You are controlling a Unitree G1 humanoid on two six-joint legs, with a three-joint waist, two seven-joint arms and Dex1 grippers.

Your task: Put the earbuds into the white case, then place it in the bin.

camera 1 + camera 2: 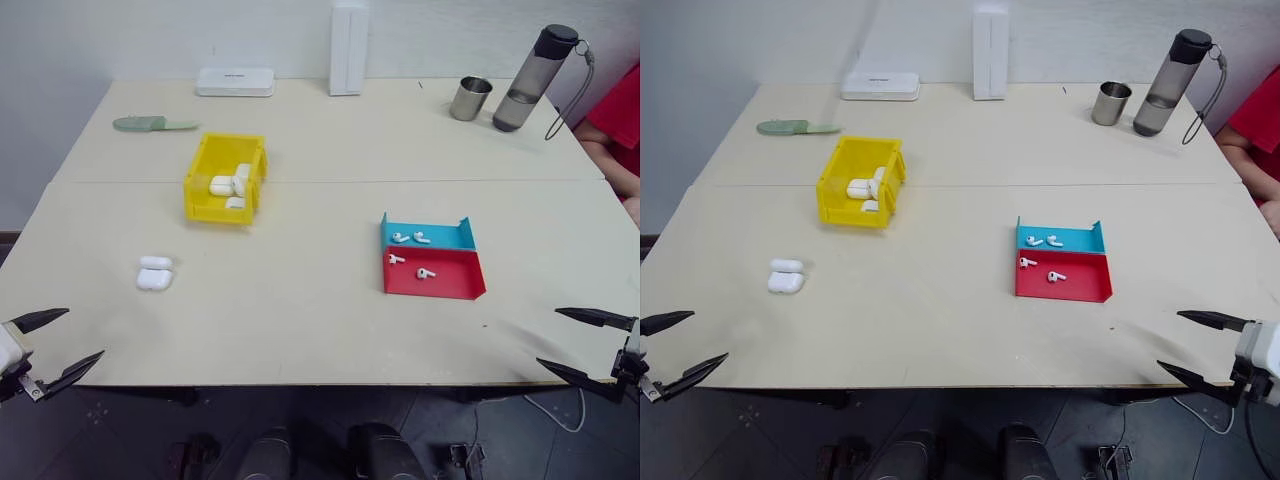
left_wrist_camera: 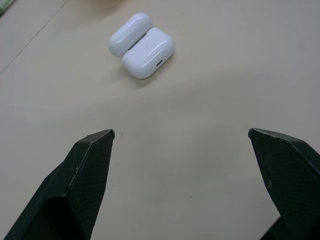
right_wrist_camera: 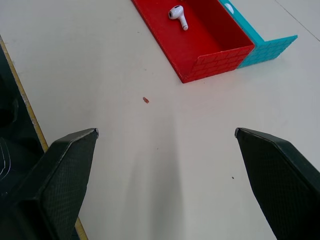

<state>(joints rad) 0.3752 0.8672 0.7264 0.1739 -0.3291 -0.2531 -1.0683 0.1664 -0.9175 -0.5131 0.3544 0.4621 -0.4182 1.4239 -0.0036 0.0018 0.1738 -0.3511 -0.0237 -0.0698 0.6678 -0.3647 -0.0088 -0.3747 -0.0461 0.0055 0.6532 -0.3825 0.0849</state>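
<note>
4 earbuds (image 1: pixel 401 238) lie 2 in blue tray (image 1: pixel 440 237), 2 in red tray (image 1: pixel 450 282); white case (image 1: pixel 155 274) lies open nr table's left side; yellow bin (image 1: pixel 203 173) behind it holds approx 3 cases; cup (image 1: pixel 469 98), bottle (image 1: pixel 533 79) far right; left gripper (image 1: pixel 54 347) & right gripper (image 1: pixel 583 345) fingers spread wide, empty.

On the surface (image 1: pixel 300 320), the white case (image 1: pixel 155 273) lay open at near left, the bin (image 1: pixel 225 178) behind it holding more cases, and two trays side by side at right, earbuds (image 1: pixel 411 238) in the rear tray (image 1: pixel 428 234) and in the front tray (image 1: pixel 433 273).
</note>
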